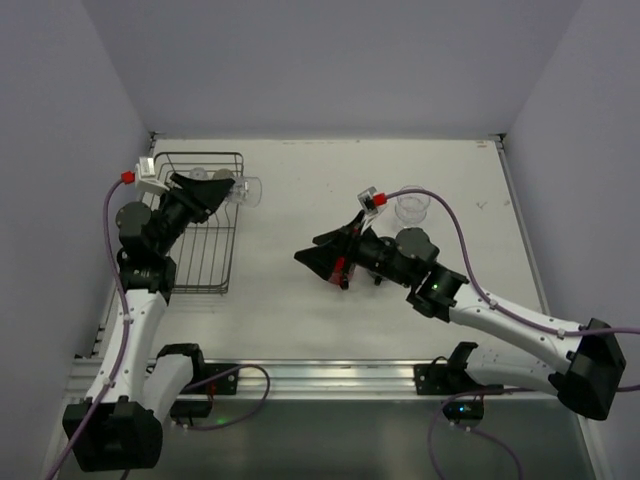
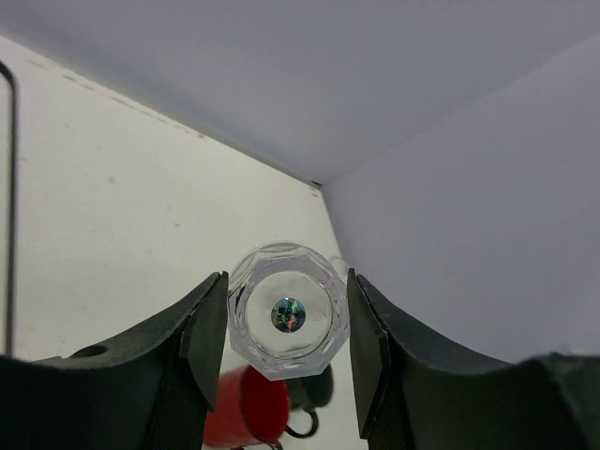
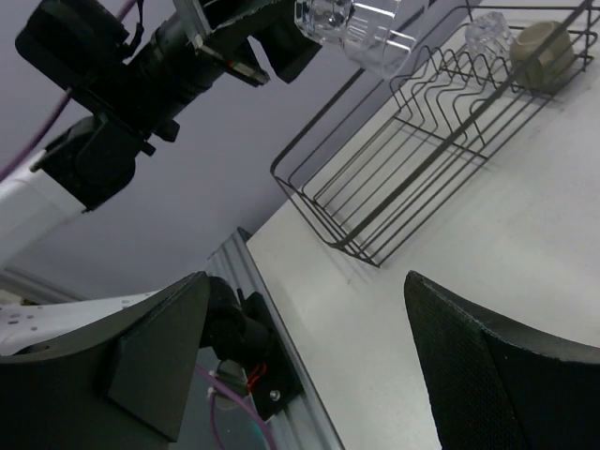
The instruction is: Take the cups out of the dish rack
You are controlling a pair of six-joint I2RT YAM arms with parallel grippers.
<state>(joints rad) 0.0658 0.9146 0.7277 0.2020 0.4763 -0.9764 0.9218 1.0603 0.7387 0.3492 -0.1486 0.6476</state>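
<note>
Above rack (image 1: 205, 262), left gripper (image 2: 285, 328) clamps clear tumbler (image 2: 289, 315); right gripper (image 3: 302, 292) gapes; only its camera shows tan cup (image 3: 542, 52) clearly.

I read the clear tumbler (image 2: 289, 314) as glossy, faceted, see-through plastic or glass; the left jaws beside it look matt black plastic. Dish rack (image 3: 422, 141), upper left: thin dark metal wire. Tabletop (image 1: 330, 300): matt off-white, faintly scuffed

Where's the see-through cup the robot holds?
Top view, left side: the clear tumbler is held sideways in the left gripper, beyond the right rim of the dish rack.
</note>
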